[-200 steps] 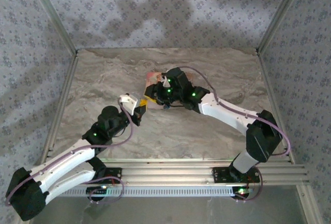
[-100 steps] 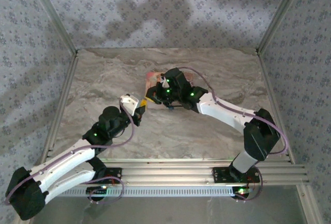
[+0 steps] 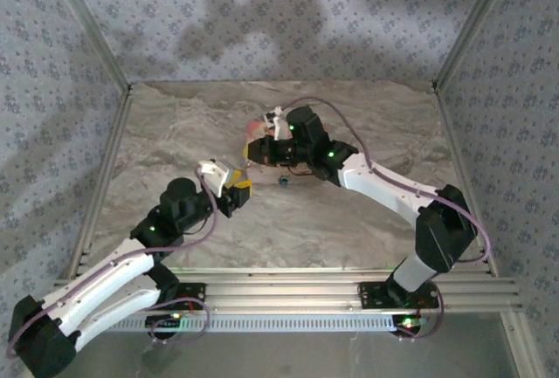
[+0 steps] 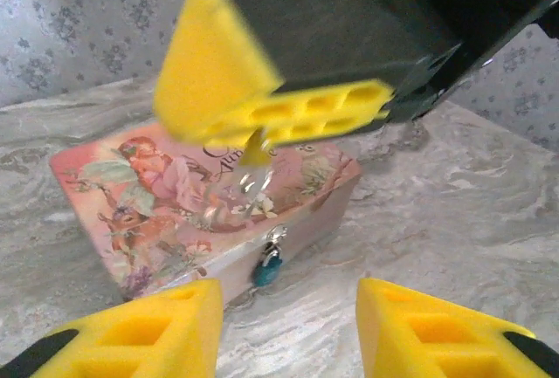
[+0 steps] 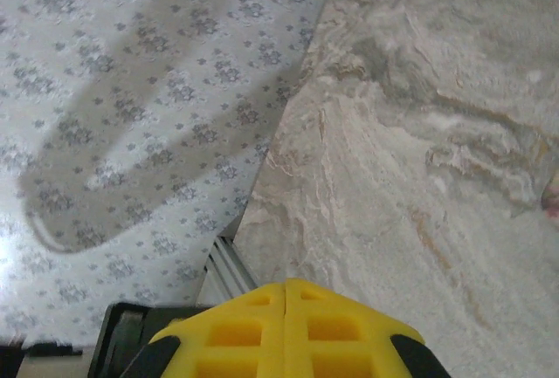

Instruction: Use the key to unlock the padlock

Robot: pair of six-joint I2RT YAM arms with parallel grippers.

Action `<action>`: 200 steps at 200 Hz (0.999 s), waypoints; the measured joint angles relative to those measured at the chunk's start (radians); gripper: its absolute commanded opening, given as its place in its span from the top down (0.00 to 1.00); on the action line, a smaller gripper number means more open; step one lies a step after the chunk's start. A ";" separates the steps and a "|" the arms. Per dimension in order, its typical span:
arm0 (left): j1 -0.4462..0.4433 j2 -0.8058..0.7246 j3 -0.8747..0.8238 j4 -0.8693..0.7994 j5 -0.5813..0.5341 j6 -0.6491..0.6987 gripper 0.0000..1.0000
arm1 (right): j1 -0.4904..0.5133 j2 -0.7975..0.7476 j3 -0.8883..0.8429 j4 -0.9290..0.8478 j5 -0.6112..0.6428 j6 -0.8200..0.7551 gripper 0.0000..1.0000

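The padlock, lower centre, should be steadied squarely by the left tool, its jaws apart. The right tool is pressed together; a held key cannot be confirmed.

Bare counter lies open across the left and lower centre of the overhead frame. At upper centre the pink box blocks passage, the right end effector closed over it. Patterned walls hem three sides.
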 measured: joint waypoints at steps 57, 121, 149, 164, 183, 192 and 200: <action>0.294 0.055 0.033 0.100 0.518 -0.322 0.53 | -0.064 -0.023 0.010 -0.031 -0.188 -0.250 1.00; 0.335 0.201 0.033 0.475 0.774 -0.656 0.61 | -0.069 -0.066 0.002 0.063 -0.365 -0.305 1.00; 0.335 0.245 0.033 0.594 0.811 -0.748 0.61 | -0.071 -0.079 -0.012 0.125 -0.399 -0.297 1.00; 0.334 0.248 0.033 0.632 0.822 -0.776 0.62 | -0.071 -0.080 -0.022 0.149 -0.411 -0.292 1.00; 0.323 0.248 0.033 0.667 0.829 -0.794 0.64 | -0.071 -0.080 -0.030 0.170 -0.413 -0.285 1.00; 0.313 0.251 0.034 0.676 0.832 -0.797 0.65 | -0.071 -0.080 -0.032 0.176 -0.413 -0.282 1.00; 0.303 0.257 0.038 0.682 0.832 -0.798 0.66 | -0.071 -0.080 -0.034 0.180 -0.413 -0.279 1.00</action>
